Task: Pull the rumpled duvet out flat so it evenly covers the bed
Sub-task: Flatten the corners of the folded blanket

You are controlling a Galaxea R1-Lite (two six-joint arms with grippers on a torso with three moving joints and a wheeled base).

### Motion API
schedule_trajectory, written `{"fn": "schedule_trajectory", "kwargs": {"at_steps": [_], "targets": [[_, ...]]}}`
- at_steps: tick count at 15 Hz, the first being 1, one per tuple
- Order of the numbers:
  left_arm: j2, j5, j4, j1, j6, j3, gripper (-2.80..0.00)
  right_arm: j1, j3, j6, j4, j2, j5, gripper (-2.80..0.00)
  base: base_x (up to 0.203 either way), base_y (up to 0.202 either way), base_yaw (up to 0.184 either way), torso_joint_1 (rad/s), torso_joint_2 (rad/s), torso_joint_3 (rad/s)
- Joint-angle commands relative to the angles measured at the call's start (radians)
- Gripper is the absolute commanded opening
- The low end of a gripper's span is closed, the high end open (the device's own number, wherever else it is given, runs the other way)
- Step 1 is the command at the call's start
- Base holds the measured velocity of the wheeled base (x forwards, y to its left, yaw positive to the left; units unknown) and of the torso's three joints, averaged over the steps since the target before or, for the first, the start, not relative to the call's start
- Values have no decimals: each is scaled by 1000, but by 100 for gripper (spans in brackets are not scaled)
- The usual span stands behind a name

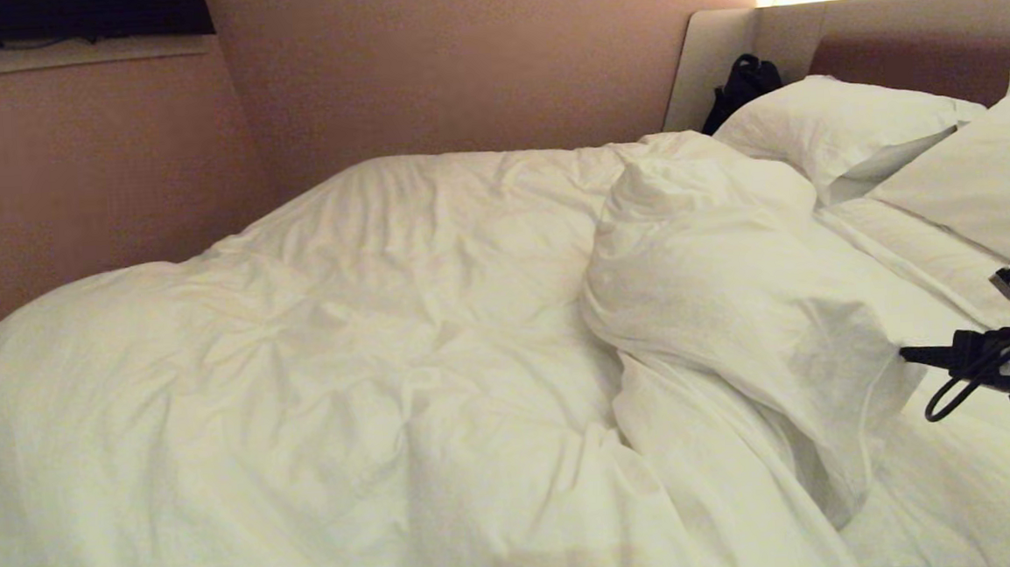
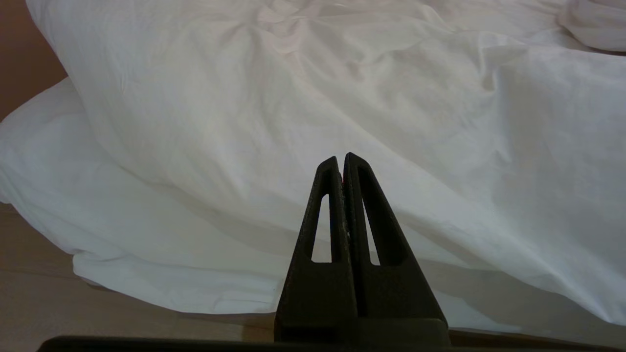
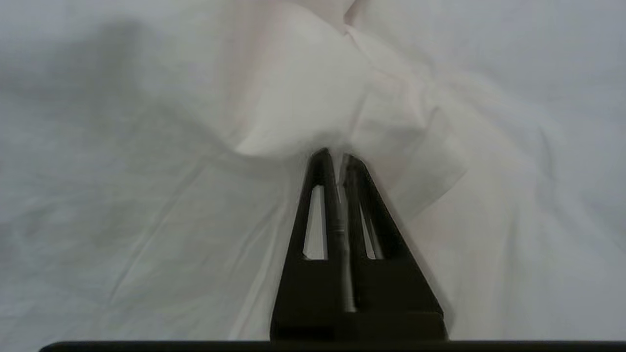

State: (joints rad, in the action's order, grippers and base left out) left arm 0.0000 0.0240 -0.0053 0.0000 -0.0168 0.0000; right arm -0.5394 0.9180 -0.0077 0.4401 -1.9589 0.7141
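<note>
The puffy white duvet (image 1: 367, 327) lies rumpled over the left and middle of the bed (image 1: 973, 474). Its right part is folded back into a thick bulge (image 1: 717, 306), which leaves bare sheet on the right. My right gripper (image 1: 906, 353) reaches in from the right edge, its tips at the lower edge of that bulge. In the right wrist view this gripper (image 3: 335, 157) is blurred, open by a narrow slit, its tips against a folded duvet corner (image 3: 303, 107). My left gripper (image 2: 341, 159) is shut and empty, low by the bedside, facing the hanging duvet (image 2: 342, 88).
Two white pillows (image 1: 846, 122) (image 1: 990, 184) lean on the padded headboard (image 1: 893, 32). A black bag (image 1: 743, 85) sits in the corner behind them. A pinkish wall (image 1: 68, 170) runs close along the bed's far side. Wooden floor (image 2: 49, 293) shows below the sheet (image 2: 63, 186).
</note>
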Motion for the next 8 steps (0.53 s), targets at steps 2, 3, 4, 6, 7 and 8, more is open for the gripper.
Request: {"fn": "schedule_trajectory", "kwargs": {"at_steps": [2, 3, 4, 6, 7, 8], "targets": [[0, 1, -1, 0, 0, 0, -280, -25, 45, 4, -1, -46, 7, 0, 0, 0, 0, 0, 0, 0], [0, 1, -1, 0, 0, 0, -280, -34, 50, 4, 1, -52, 7, 0, 0, 0, 0, 0, 0, 0], [0, 1, -1, 0, 0, 0, -280, -49, 53, 2, 4, -57, 7, 0, 0, 0, 0, 0, 0, 0], [0, 1, -1, 0, -1, 0, -280, -58, 70, -2, 4, -86, 6, 0, 0, 0, 0, 0, 0, 0], [0, 1, -1, 0, 0, 0, -280, -59, 80, -6, 5, -107, 6, 0, 0, 0, 0, 0, 0, 0], [0, 1, -1, 0, 0, 0, -280, -59, 86, -20, 5, -125, 7, 0, 0, 0, 0, 0, 0, 0]]}}
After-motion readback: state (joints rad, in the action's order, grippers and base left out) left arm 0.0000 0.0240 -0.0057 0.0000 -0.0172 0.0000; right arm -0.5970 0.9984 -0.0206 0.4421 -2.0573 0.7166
